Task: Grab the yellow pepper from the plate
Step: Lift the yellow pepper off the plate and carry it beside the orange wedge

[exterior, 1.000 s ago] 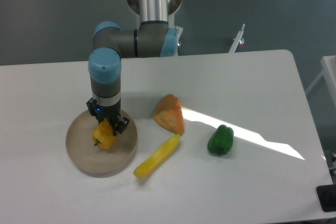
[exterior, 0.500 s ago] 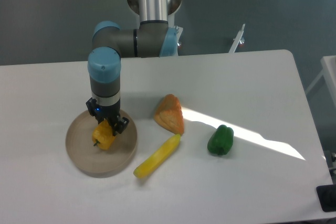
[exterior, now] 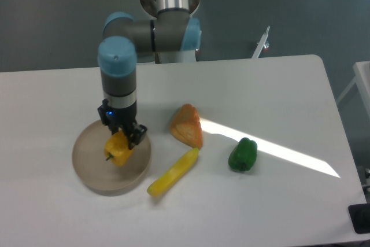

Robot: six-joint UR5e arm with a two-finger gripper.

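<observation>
The yellow pepper (exterior: pixel 118 149) is small and lobed, with a short dark stem pointing left. It is over the middle of the round tan plate (exterior: pixel 92 172) at the table's left. My gripper (exterior: pixel 122 140) comes straight down from above and is shut on the yellow pepper, its dark fingers (exterior: pixel 136 135) hugging the pepper's top and right side. Whether the pepper's underside touches the plate is hard to tell.
An orange wedge-shaped piece (exterior: pixel 187 125) lies right of the plate. A long slim yellow vegetable (exterior: pixel 172 172) lies just off the plate's right rim. A green pepper (exterior: pixel 242 155) sits further right. The arm's base column (exterior: pixel 171 4) stands behind the table's back edge.
The arm and gripper have shifted slightly right and up, and the yellow pepper has moved with them, a little toward the plate's right side.
</observation>
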